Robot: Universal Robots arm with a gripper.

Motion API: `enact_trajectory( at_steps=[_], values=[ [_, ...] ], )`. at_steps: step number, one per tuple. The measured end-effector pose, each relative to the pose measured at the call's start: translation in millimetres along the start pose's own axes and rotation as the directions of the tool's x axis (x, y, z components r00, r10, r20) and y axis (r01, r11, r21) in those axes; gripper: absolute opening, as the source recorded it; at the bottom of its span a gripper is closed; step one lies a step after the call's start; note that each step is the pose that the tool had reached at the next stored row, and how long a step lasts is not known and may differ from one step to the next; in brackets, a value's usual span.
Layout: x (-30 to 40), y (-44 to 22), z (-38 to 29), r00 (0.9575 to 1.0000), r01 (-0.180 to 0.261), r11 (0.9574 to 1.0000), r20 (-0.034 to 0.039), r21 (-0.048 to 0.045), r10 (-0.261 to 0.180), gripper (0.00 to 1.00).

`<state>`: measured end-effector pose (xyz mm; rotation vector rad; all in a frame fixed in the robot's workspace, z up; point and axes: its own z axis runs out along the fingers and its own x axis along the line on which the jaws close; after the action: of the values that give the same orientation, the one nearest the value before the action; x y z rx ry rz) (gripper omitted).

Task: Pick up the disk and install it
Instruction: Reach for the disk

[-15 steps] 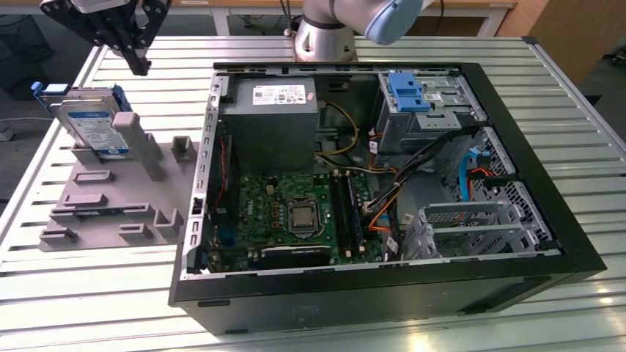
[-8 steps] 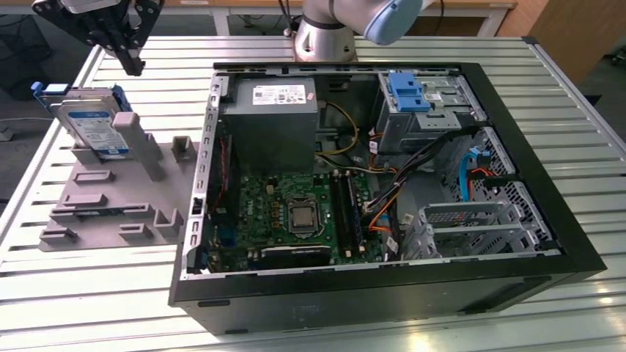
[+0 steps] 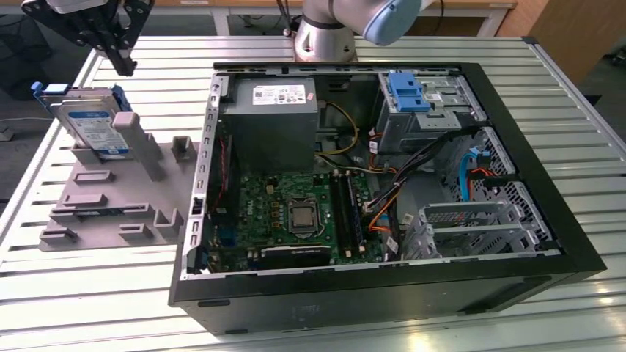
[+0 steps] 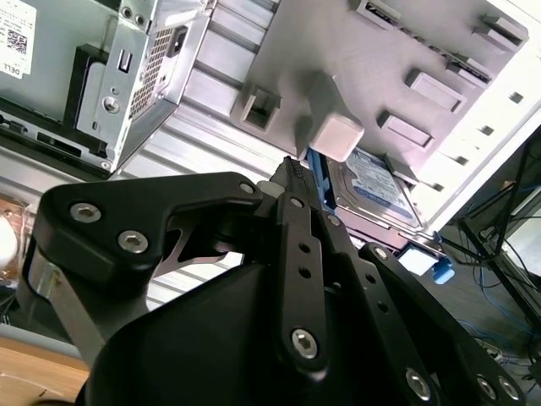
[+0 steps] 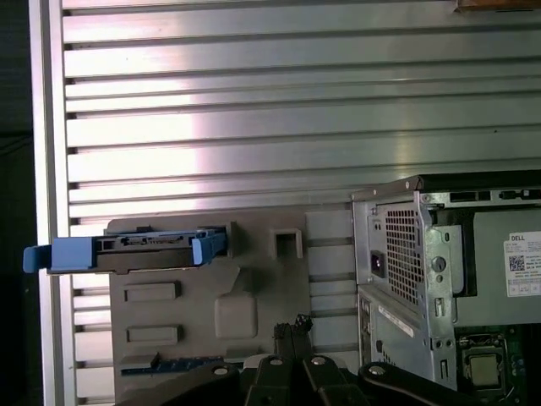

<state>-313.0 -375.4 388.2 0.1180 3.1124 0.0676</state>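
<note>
While the gripper [image 3: 124, 64] hangs over the table's corner, fingers pressed together and gripping nothing, the disk [image 3: 90, 126] leans on its grey stand [image 3: 108, 198], apart from it; coming down closed like this might knock the disk off its props.

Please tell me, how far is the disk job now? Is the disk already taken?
Done: nothing yet; the disk stands in the grey holder beside the open computer case. In hand: the gripper hangs over the holder near the disk, shut, holding nothing. Left: picking the disk up and installing it.
</note>
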Motion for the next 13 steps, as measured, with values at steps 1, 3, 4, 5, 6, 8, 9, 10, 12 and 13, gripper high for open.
enact_trajectory(
  at_steps=[1,3,4,5,6,8,9,10,12,13],
  values=[
    [1.3,0.0,0.0,1.0,0.0,1.0,0.0,0.0,0.0,0.11],
    [3.9,0.0,0.1,1.0,0.0,1.0,0.0,0.0,0.0,0.11],
    [5.1,0.0,0.1,1.0,0.0,1.0,0.0,0.0,0.0,0.11],
    [6.2,0.0,0.2,1.0,0.0,1.0,0.0,0.0,0.0,0.11],
    [7.2,-0.1,0.2,1.0,0.0,1.0,-0.0001,0.0,0.0,0.11],
    [8.0,-0.2,0.2,1.0,0.0,1.0,0.0,0.0,0.0,0.11],
    [8.0,-0.2,0.2,1.0,0.0,1.0,0.0,0.0,0.0,0.11],
    [8.1,-0.1,0.2,1.0,0.0,1.0,0.0,0.0,0.0,0.11],
    [8.2,-0.1,0.2,1.0,0.0,1.0,-0.0001,0.0,0.0,0.11],
    [8.3,-0.2,0.2,1.0,0.0,1.0,-0.0001,0.0,0.0,0.11]
  ],
)
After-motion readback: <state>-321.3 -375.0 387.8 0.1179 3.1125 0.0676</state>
